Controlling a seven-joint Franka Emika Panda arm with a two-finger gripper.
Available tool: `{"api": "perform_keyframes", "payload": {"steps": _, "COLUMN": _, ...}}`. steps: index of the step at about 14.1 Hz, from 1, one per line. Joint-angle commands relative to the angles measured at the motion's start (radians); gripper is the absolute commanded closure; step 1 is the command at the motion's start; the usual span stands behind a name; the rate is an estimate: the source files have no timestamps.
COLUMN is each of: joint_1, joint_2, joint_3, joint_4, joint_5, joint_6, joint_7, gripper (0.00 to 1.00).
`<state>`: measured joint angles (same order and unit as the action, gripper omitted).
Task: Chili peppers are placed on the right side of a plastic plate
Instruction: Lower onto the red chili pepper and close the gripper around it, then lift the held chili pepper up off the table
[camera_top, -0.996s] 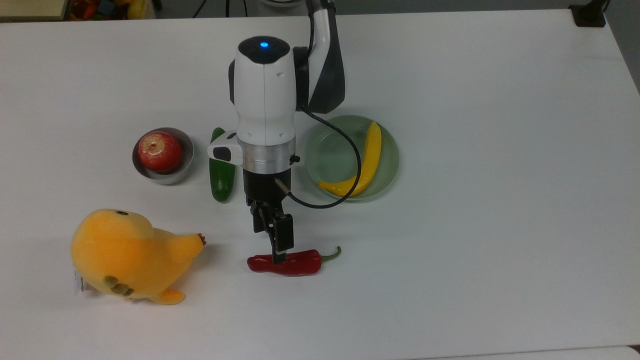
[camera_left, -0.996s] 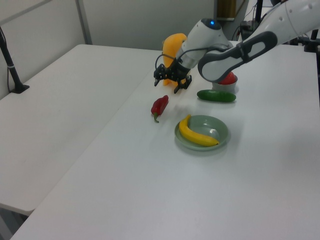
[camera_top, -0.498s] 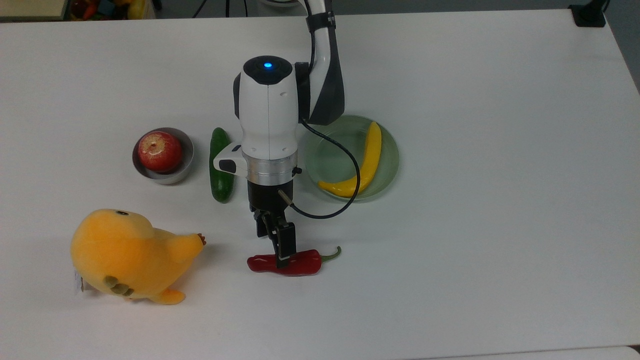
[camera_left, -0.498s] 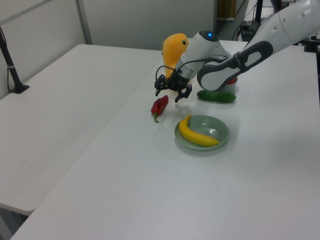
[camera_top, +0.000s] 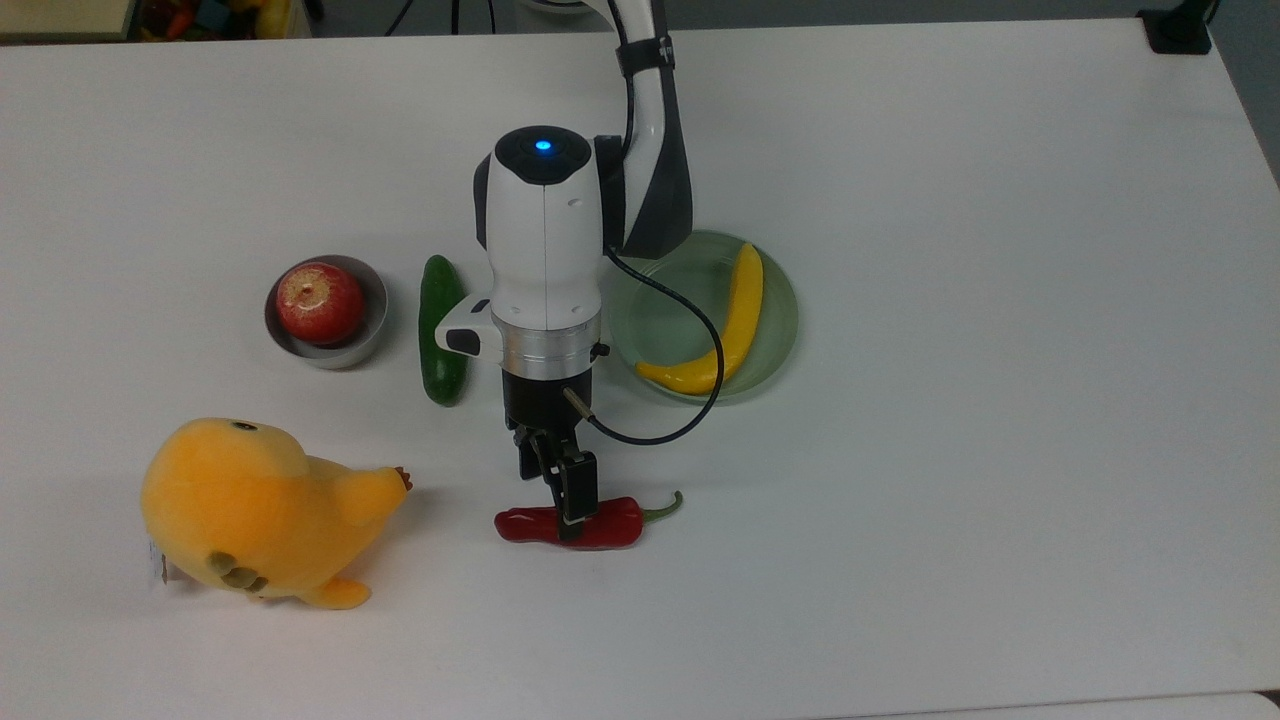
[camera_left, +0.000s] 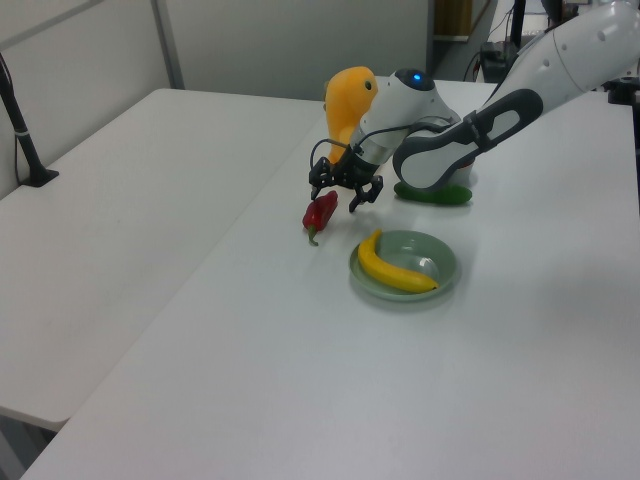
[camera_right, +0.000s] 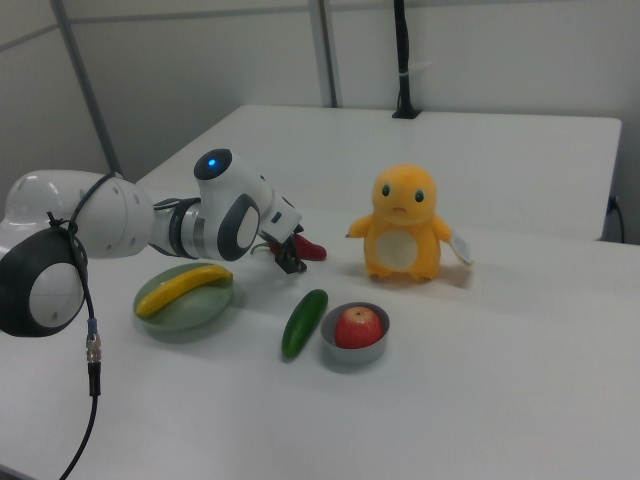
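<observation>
White counter (camera_top: 1000, 300) carries everything. On it the chili (camera_top: 610, 524) lies flat, well short of the plastic plate (camera_top: 780, 330), with the gripper (camera_top: 568, 512) spread apart astride its middle. It looks light, glossy and likely slippery; mid-body seems the best hold. A yellow fruit (camera_top: 735, 325) fills the plate; an apple (camera_top: 318, 300) sits in the metal bowl (camera_top: 372, 330).

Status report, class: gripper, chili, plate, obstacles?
Gripper open, straddling the chili on the table. Plate holds a yellow fruit. Nothing between chili and plate.

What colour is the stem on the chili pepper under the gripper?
Green, curling off the dark-red chili pepper toward the top view's right; the top view shows it best.
</observation>
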<state>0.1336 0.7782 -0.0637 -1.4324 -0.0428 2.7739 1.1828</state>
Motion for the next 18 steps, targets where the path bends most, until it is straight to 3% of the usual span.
{"api": "perform_keyframes", "payload": {"steps": 1, "joint_1": 0.011, "joint_2": 0.021, "joint_3": -0.005, "joint_4": 0.016, "joint_5": -0.017, "joint_6": 0.016, "joint_7": 0.001, "gripper": 0.15}}
{"api": "perform_keyframes", "payload": {"steps": 2, "joint_1": 0.015, "joint_2": 0.019, "joint_3": -0.007, "joint_4": 0.016, "joint_5": -0.017, "joint_6": 0.016, "joint_7": -0.002, "gripper": 0.23}}
{"api": "perform_keyframes", "payload": {"steps": 3, "joint_1": 0.021, "joint_2": 0.019, "joint_3": -0.007, "joint_4": 0.015, "joint_5": -0.025, "joint_6": 0.016, "joint_7": -0.017, "gripper": 0.43}}
{"api": "perform_keyframes", "payload": {"steps": 4, "joint_1": 0.021, "joint_2": 0.019, "joint_3": -0.007, "joint_4": 0.016, "joint_5": -0.023, "joint_6": 0.016, "joint_7": -0.019, "gripper": 0.37}}
{"api": "perform_keyframes", "payload": {"steps": 5, "joint_1": 0.021, "joint_2": 0.019, "joint_3": -0.005, "joint_4": 0.018, "joint_5": -0.023, "joint_6": 0.016, "joint_7": -0.017, "gripper": 0.20}}
{"api": "perform_keyframes", "payload": {"steps": 7, "joint_1": 0.021, "joint_2": 0.021, "joint_3": -0.005, "joint_4": 0.021, "joint_5": -0.023, "joint_6": 0.018, "joint_7": -0.015, "gripper": 0.00}}
{"api": "perform_keyframes", "payload": {"steps": 9, "joint_1": 0.026, "joint_2": 0.023, "joint_3": -0.005, "joint_4": 0.021, "joint_5": -0.023, "joint_6": 0.018, "joint_7": -0.017, "gripper": 0.00}}
{"api": "perform_keyframes", "payload": {"steps": 13, "joint_1": 0.035, "joint_2": 0.019, "joint_3": -0.005, "joint_4": 0.020, "joint_5": -0.028, "joint_6": 0.016, "joint_7": -0.020, "gripper": 0.39}}
{"api": "perform_keyframes", "payload": {"steps": 16, "joint_1": 0.035, "joint_2": 0.010, "joint_3": -0.005, "joint_4": 0.017, "joint_5": -0.040, "joint_6": 0.015, "joint_7": -0.023, "gripper": 0.54}}
{"api": "perform_keyframes", "payload": {"steps": 18, "joint_1": 0.035, "joint_2": 0.000, "joint_3": -0.005, "joint_4": 0.013, "joint_5": -0.042, "joint_6": 0.013, "joint_7": -0.023, "gripper": 0.56}}
